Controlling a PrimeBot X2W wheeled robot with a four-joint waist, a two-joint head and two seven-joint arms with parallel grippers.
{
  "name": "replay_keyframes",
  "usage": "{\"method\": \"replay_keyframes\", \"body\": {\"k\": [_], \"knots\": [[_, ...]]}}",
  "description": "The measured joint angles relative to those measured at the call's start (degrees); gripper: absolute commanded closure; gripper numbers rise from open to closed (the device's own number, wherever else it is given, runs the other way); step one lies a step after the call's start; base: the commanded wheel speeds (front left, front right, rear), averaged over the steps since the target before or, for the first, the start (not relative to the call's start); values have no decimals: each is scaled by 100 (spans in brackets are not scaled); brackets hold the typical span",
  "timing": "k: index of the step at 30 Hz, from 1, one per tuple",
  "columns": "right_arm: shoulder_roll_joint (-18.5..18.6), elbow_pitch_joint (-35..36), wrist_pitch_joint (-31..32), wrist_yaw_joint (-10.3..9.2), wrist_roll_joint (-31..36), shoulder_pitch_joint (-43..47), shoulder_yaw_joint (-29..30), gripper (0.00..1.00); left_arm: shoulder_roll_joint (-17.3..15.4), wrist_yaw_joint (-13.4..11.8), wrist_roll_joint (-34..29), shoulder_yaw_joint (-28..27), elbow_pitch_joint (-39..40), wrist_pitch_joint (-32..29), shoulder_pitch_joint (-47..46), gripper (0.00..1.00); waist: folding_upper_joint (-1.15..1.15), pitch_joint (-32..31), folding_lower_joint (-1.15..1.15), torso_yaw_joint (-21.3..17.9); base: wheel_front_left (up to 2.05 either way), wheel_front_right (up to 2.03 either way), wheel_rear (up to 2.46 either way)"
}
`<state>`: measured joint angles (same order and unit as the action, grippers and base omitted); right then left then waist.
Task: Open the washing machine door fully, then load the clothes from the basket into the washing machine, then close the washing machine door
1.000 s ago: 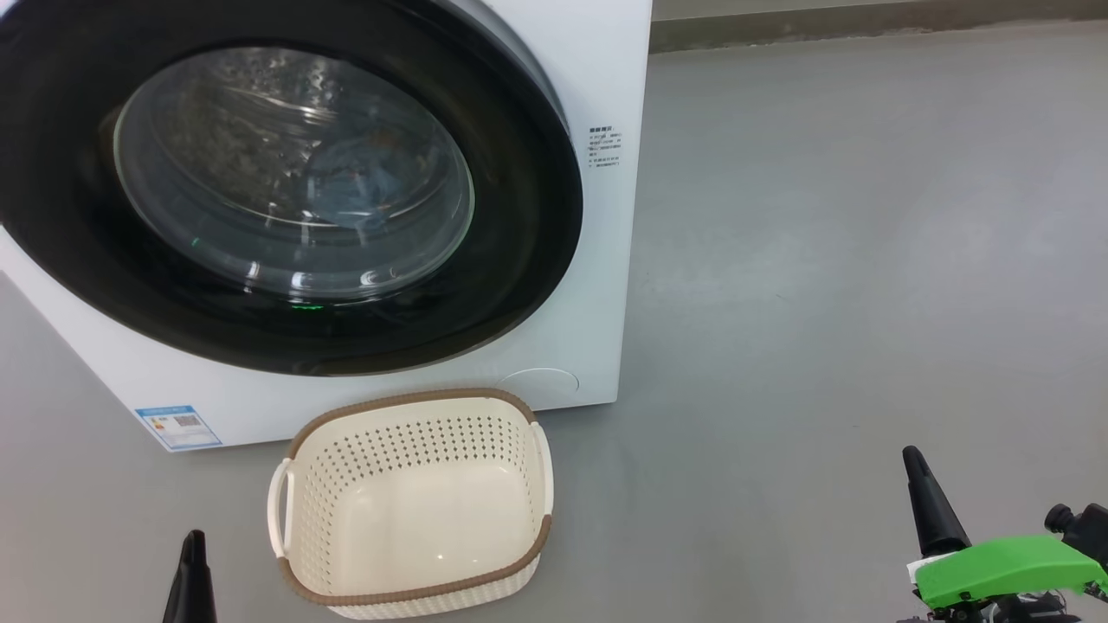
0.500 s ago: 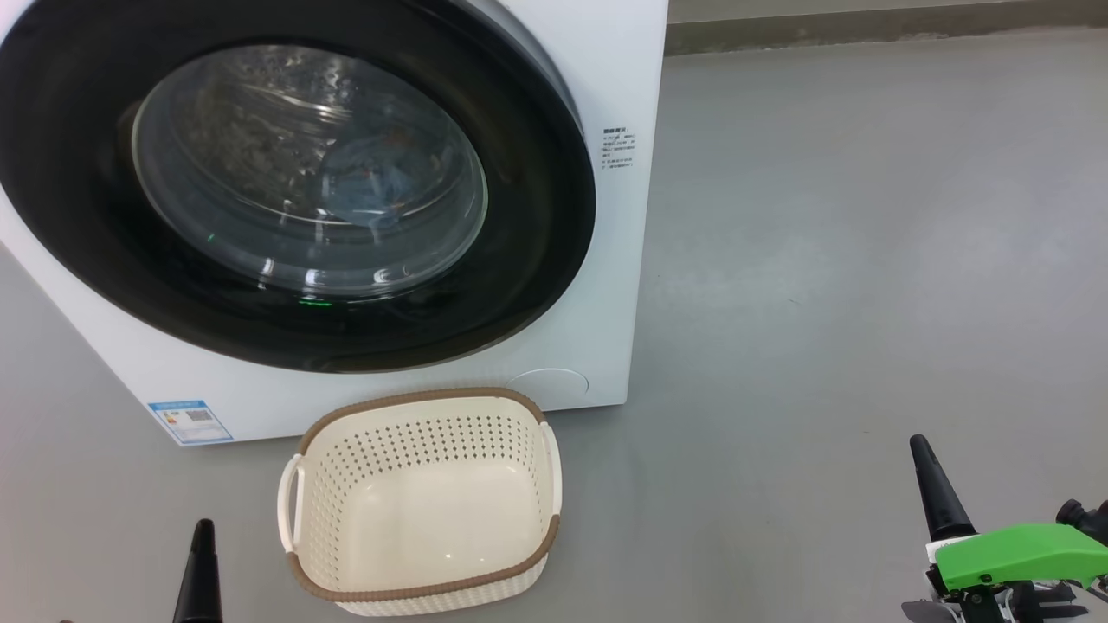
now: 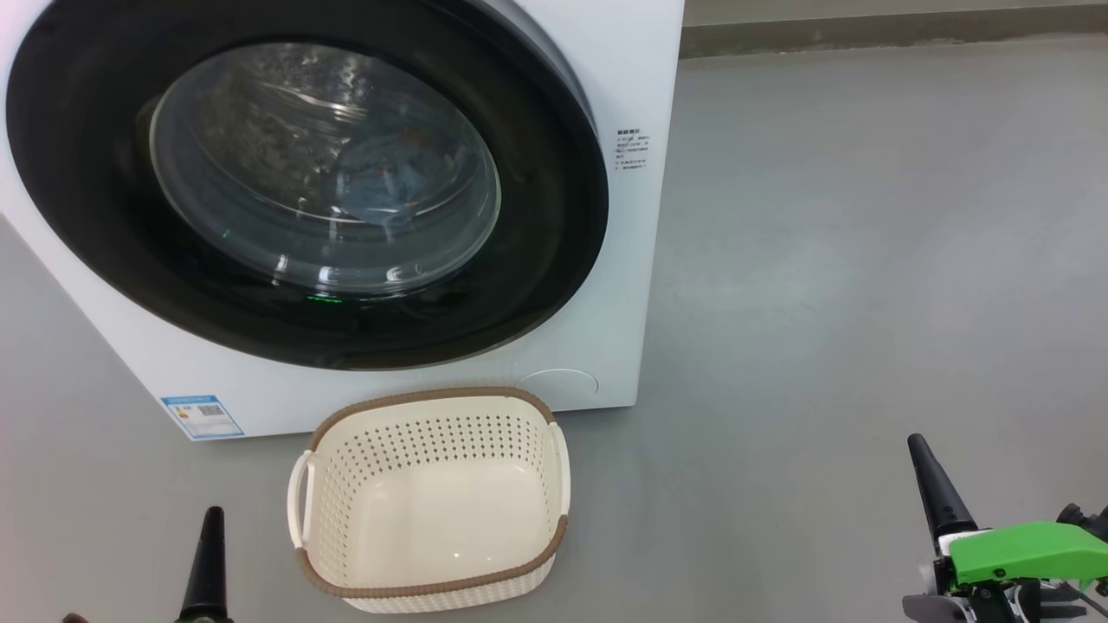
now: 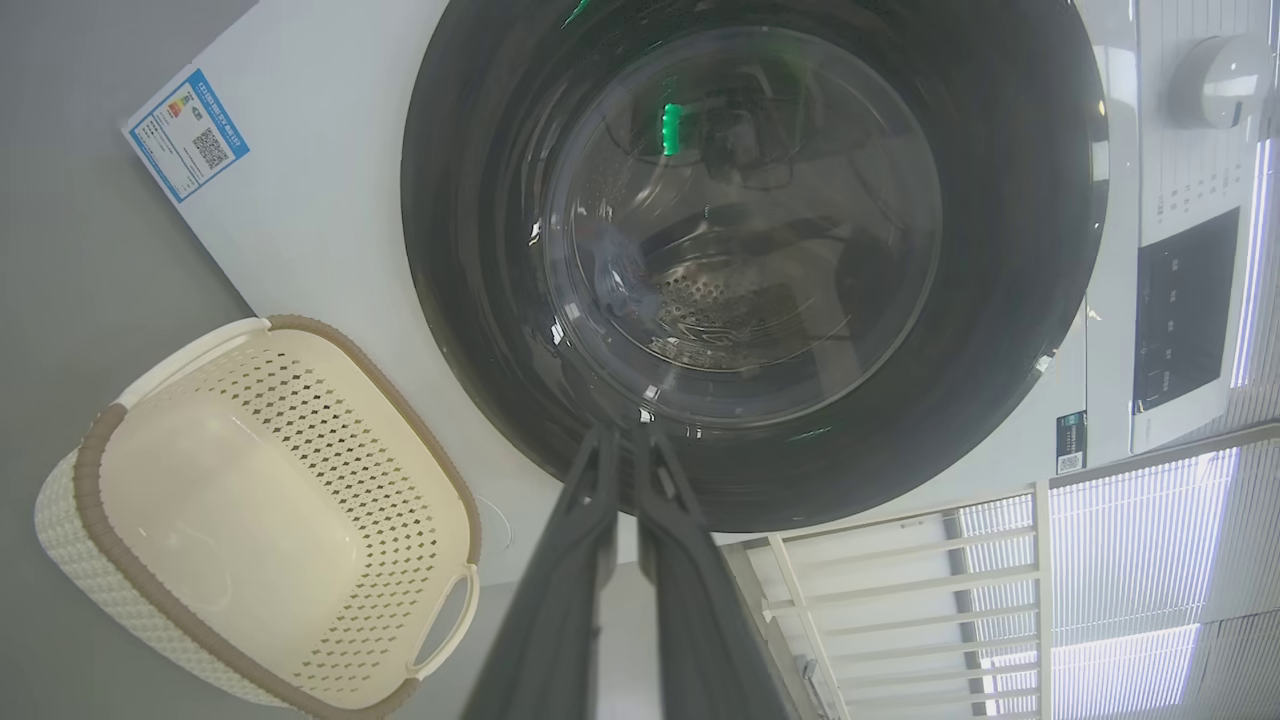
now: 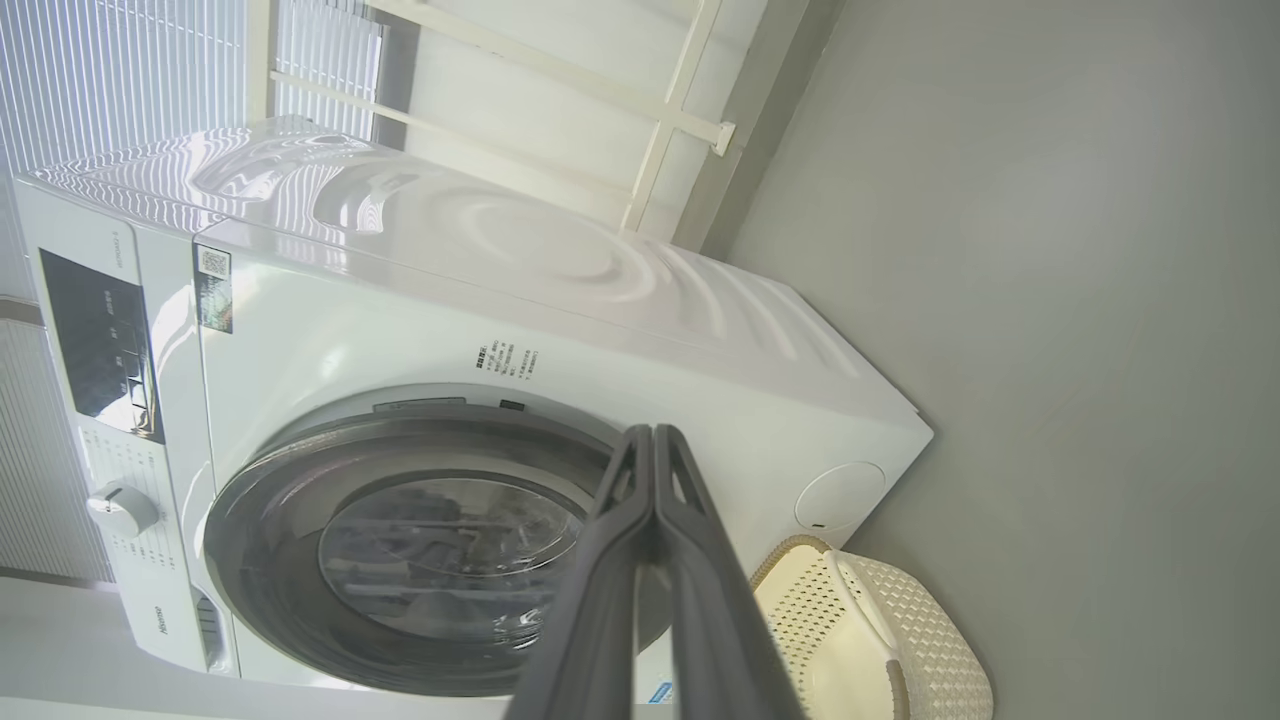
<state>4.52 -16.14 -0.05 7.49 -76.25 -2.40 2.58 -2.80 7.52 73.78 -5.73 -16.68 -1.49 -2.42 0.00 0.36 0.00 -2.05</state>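
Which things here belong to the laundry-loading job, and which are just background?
Job:
door
washer
basket, empty
clothes, seen through the door glass

Background:
blue label
railing
blinds
floor

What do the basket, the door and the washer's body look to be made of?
The basket looks like moulded cream plastic: punched holes in its walls, brown woven-look rim. The washing machine door seems glossy black plastic, mirroring light, around a clear bulging window, probably glass. The washing machine has a smooth white shell, painted metal or plastic; its sheen leaves that open.
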Motion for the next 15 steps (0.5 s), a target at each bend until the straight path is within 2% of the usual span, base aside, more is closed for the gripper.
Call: {"method": "replay_keyframes", "body": {"k": [15], "knots": [[-29,15,210,-1,-925,-76,143,100,22,0,926,23,20,-253,-113,100,0,-17,0,107,0,0,0]]}}
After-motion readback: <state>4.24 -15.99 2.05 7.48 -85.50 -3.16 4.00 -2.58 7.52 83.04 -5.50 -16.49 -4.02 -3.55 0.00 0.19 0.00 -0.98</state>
